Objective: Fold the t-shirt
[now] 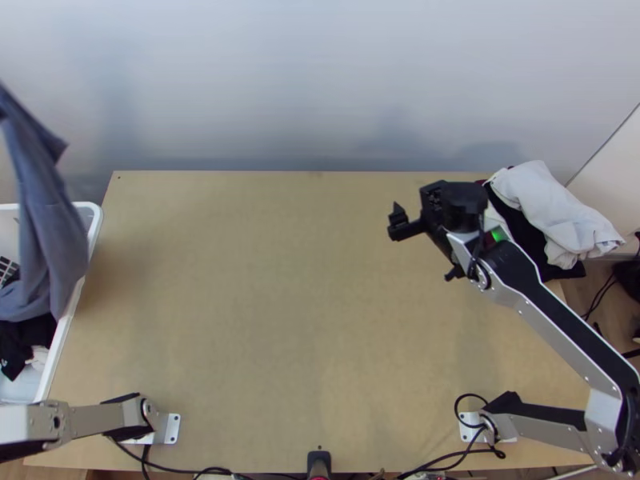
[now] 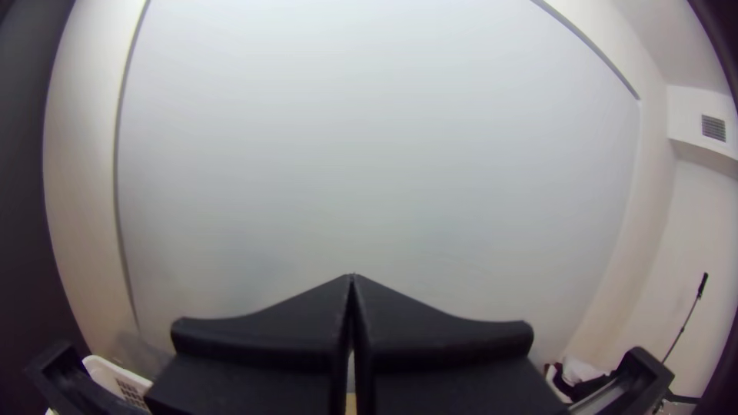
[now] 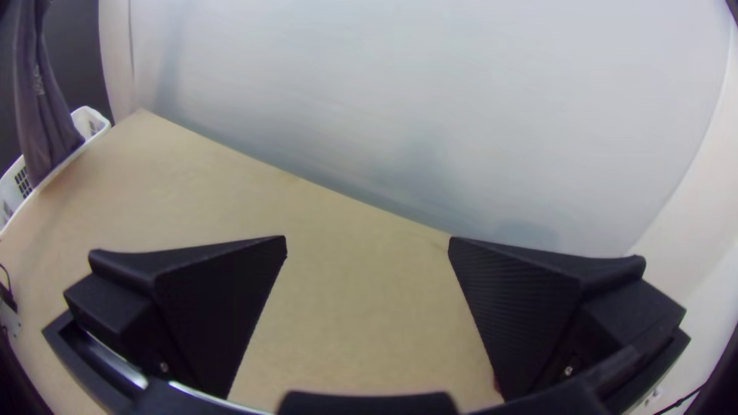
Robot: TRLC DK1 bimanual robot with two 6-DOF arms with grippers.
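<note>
Can see the blue-grey T-shirt hanging in long, loose folds at the left, over the white basket beside the wooden table. Cannot tell about any contact between hem and basket. In the left wrist view, can see the left gripper facing the pale wall, closed with fingertips meeting. Cannot tell about any cloth caught between them. Above the table's far right part, can find the right gripper spread wide, holding nothing. Inside the basket, can make out black cloth beside a bit of white cloth. At the table's far right corner, can see a white garment lying bunched, partly over black clothing.
</note>
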